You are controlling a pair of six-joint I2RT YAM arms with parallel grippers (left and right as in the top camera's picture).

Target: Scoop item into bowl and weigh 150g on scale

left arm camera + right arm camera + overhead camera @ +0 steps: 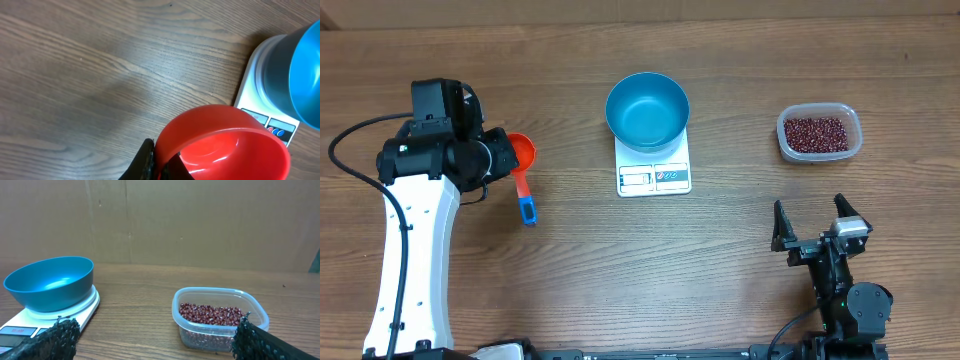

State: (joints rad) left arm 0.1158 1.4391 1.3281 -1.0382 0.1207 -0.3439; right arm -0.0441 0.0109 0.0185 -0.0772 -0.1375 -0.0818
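Left gripper (161,164) pinched the light, stiff scoop (225,145) by its cup wall; right gripper (810,212) gaped wide. The loose beans (815,132), apt to roll, sat in their tub (856,126), well apart from the bowl (647,110).

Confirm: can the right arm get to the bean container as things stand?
Probably yes. On the right arm the jaws stand open, facing the clear container of beans; only bare table lies between them. The scale and blue bowl sit off to the left, out of the path.
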